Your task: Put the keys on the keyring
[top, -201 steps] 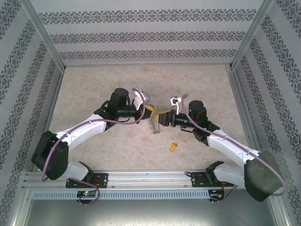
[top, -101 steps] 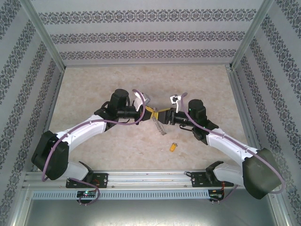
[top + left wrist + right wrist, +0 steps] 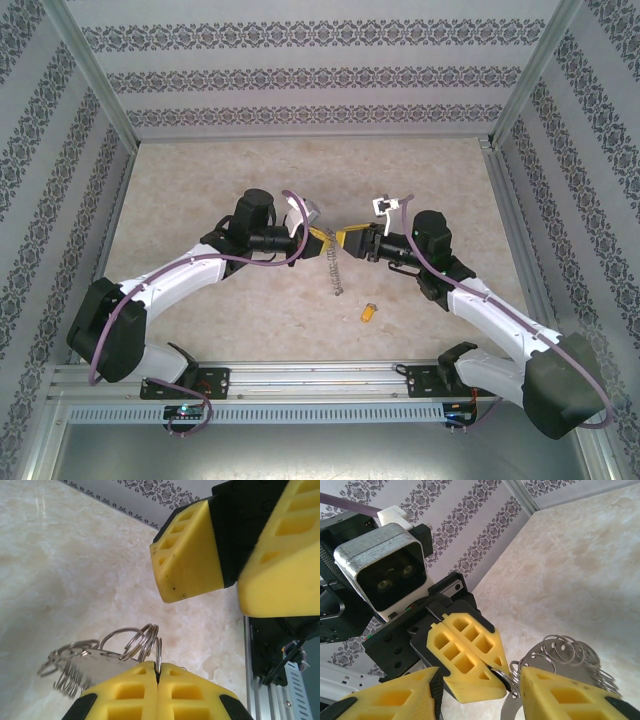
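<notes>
Keyring [image 3: 333, 268] now dangles from the clenched left gripper [image 3: 320, 237] alone, the right gripper [image 3: 352, 241], jaws apart, having risen slightly.

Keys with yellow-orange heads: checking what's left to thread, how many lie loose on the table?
1. The small yellow-orange-headed key lies alone on the beige marbled table. Others may hide among the grey metal ring bundle pinched in the left claw.

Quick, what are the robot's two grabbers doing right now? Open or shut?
Left gripper: shut, pinching the thin grey metal keyring.
Right gripper: open, jaws apart, gripping nothing.
</notes>
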Controlling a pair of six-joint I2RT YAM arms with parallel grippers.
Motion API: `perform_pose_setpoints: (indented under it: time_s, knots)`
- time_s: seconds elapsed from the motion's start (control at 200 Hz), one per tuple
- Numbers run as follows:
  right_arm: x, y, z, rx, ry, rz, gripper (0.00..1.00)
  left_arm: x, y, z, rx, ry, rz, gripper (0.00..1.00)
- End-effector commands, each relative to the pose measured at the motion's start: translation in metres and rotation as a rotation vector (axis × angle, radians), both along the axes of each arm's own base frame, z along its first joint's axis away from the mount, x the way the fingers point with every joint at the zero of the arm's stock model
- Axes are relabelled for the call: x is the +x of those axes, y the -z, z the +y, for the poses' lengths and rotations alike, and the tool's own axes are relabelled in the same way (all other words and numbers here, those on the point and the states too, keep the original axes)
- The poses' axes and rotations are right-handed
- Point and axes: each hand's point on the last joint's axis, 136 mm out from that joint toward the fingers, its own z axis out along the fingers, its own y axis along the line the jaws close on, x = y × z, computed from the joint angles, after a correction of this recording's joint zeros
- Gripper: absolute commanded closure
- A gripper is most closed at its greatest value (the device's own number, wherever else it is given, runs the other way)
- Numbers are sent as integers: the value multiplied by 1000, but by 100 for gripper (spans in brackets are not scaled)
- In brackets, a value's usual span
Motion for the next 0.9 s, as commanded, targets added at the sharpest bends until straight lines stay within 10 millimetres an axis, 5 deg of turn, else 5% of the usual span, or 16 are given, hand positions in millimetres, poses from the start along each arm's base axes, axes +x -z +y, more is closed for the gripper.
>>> perform_pose_setpoints:
  time_s: [0.0,0.515,0.894]
  knots:
    - [-5,1,1,7,-28,-16,60,-1,-31,1,-66,27,-46,100]
    - [-24,-1,-4,22,-49,-15,65,-2,-30,-1,-64,39,-35,100]
    - [-33,3,13,8,-109,-3,66,-2,-34,-1,-62,51,-32,100]
